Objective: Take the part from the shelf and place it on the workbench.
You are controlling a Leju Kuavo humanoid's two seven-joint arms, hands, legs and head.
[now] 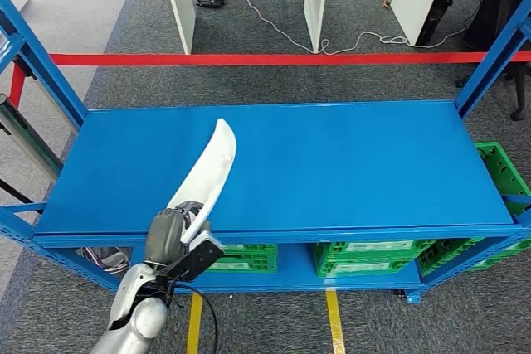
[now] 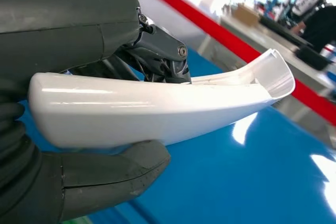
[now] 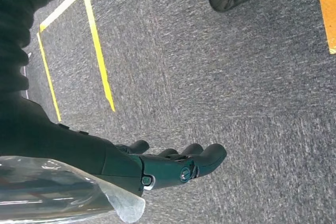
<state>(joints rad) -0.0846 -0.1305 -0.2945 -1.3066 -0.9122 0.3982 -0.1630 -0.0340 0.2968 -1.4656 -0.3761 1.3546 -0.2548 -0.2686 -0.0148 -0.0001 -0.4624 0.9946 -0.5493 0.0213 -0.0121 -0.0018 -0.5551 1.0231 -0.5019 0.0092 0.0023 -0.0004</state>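
Observation:
The part is a long, curved white plastic shell. My left hand grips its near end at the front edge of the blue shelf top, left of centre, and its far end points up and away over the shelf. In the left wrist view the thumb sits under the part and the dark fingers close over it, just above the blue surface. My right hand hangs beside my body over grey carpet, fingers stretched out with nothing in them.
Green crates sit on the lower shelf level. Blue uprights rise at the shelf's corners, and a red tape barrier runs behind it. White table legs and cables lie beyond. Yellow floor lines mark the carpet.

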